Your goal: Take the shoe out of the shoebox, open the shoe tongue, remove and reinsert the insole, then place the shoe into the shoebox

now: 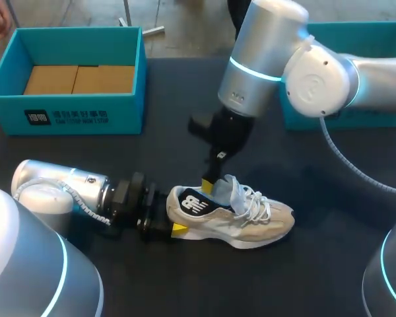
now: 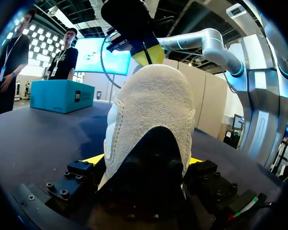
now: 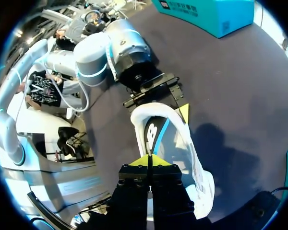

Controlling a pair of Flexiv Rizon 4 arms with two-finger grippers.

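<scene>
A beige and white shoe lies upright on the dark table, toe pointing right. My left gripper has the heel between its widely spread fingers, a yellow tip pressed to each side. My right gripper comes down from above into the shoe's opening, just behind the raised pale tongue. Its yellow tips are pressed together. Whether something thin is pinched between them is hidden. The teal shoebox stands at the back left, with brown cardboard in it.
A second teal box sits at the back right, partly behind my right arm. Bare dark tabletop lies in front of the shoe and between the two boxes.
</scene>
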